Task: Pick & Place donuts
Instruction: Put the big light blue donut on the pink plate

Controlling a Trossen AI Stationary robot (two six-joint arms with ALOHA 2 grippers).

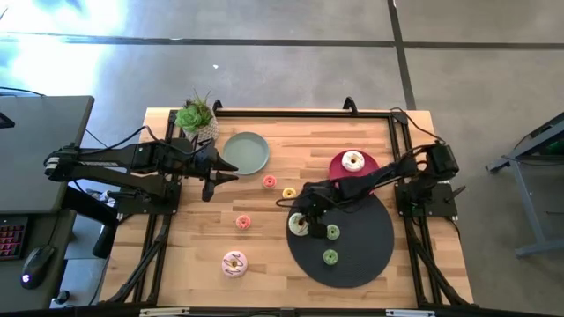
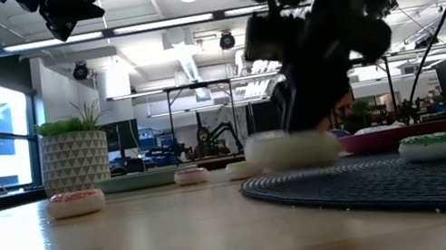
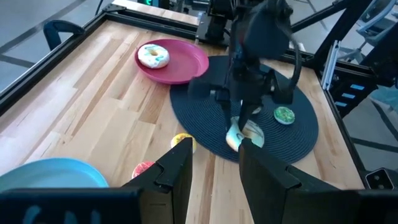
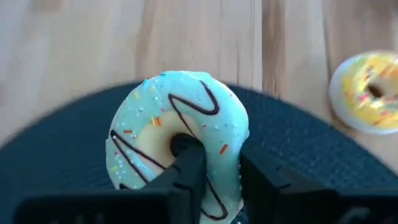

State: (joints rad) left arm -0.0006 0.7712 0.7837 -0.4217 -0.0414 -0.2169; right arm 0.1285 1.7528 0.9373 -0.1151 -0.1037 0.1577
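My right gripper (image 1: pixel 300 222) is shut on the white-green donut (image 4: pixel 177 134) at the near-left edge of the dark round mat (image 1: pixel 363 238). My left gripper (image 3: pixel 214 167) hangs open above the table beside the sage-green plate (image 1: pixel 245 151), touching nothing. The white donut (image 1: pixel 352 161) lies on the pink plate (image 1: pixel 338 167). Two small green donuts (image 1: pixel 332 232) (image 1: pixel 330 257) lie on the mat. On the bare wood lie the red donut (image 1: pixel 269 181), the yellow donut (image 1: pixel 289 192), the salmon donut (image 1: pixel 243 222) and the pink sprinkled donut (image 1: pixel 234 262). My right gripper holds the white-green donut by one side of its ring (image 4: pixel 225 168). One finger (image 4: pixel 189 171) stands in the hole and the other (image 4: pixel 264 180) outside the ring. The fingers come from above, pointing down. The donut sits low over the mat's edge (image 2: pixel 292 150), icing up.
A potted plant (image 1: pixel 196 116) stands at the far-left corner, close to the left arm. Dark rails frame the table (image 1: pixel 291 113). Open wood lies between the loose donuts and the near edge. A desk with a mouse (image 1: pixel 33 264) stands left of the table.
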